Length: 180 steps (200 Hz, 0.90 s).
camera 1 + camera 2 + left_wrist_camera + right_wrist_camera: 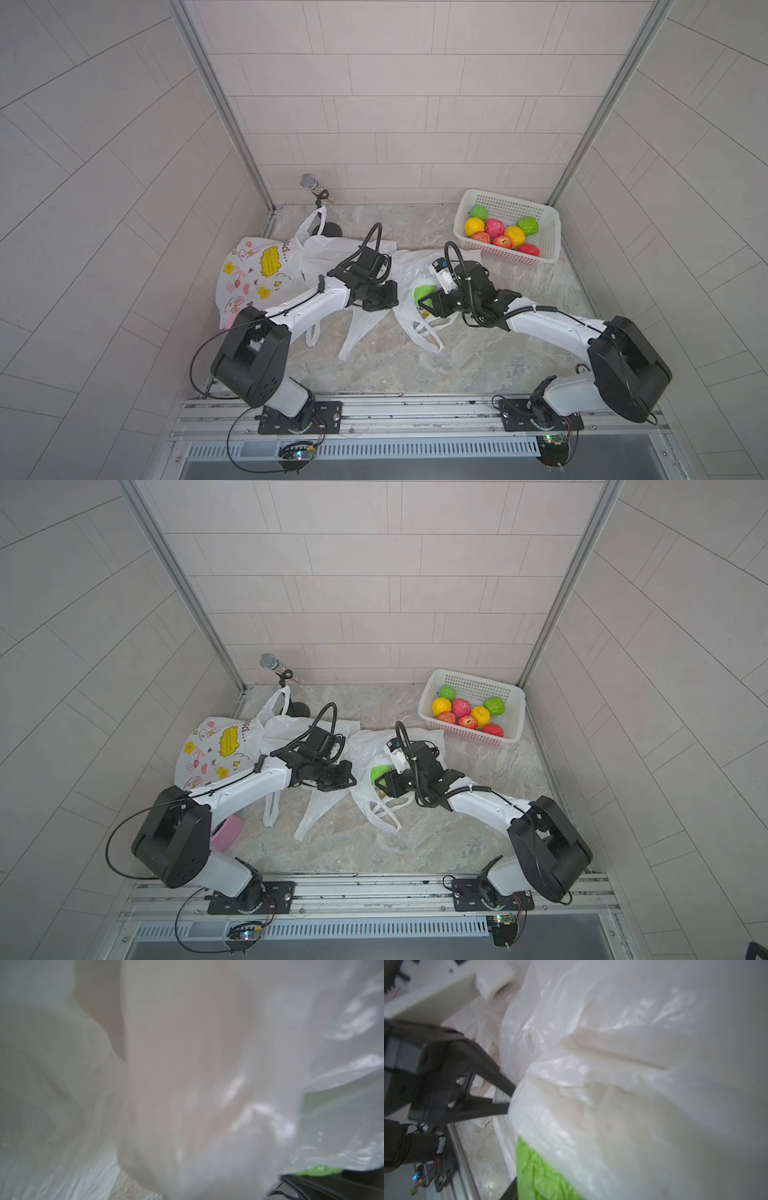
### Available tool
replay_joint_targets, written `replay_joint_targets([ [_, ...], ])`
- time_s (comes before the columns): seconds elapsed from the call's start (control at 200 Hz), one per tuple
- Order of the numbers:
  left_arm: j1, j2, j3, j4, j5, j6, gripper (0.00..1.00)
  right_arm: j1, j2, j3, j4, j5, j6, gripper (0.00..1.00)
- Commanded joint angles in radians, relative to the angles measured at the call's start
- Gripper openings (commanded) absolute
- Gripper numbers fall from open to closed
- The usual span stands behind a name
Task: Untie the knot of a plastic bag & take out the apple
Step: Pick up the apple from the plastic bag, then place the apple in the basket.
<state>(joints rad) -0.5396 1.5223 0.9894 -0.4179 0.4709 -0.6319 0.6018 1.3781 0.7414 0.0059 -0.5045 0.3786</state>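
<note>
Apple (423, 293) in plastic bag (409, 266); basket (505, 197) behind right, microphone (309, 183) behind left.

The plastic bag (409, 266) is lying crumpled at the centre of the marbled tabletop (478, 365), with its handle loops trailing toward the near edge. The green apple (423, 293) is sitting within the bag's folds. The right gripper (428, 305) is reaching in from the right side and touching the apple. The left gripper (380, 299) is resting against the bag's left edge, and its fingertips are hidden. A printed bag (257, 274) is lying at the far left. A white basket (509, 198) is holding coloured fruit (494, 227) at the rear right.
</note>
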Motion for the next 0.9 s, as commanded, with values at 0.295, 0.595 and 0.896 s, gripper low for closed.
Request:
replay_joint_targets([
  [0.295, 0.002, 0.030, 0.048, 0.079, -0.027, -0.069, 0.00, -0.007, -0.293, 0.104, -0.384, -0.161, -0.182, 0.20],
  [0.595, 0.007, -0.115, 0.050, -0.010, -0.097, 0.035, 0.78, -0.489, -0.308, 0.260, -0.316, 0.054, 0.065, 0.14],
  [0.896, 0.039, -0.529, -0.002, -0.156, -0.461, 0.129, 0.94, -0.685, 0.157, 0.563, -0.334, 0.222, 0.073, 0.32],
])
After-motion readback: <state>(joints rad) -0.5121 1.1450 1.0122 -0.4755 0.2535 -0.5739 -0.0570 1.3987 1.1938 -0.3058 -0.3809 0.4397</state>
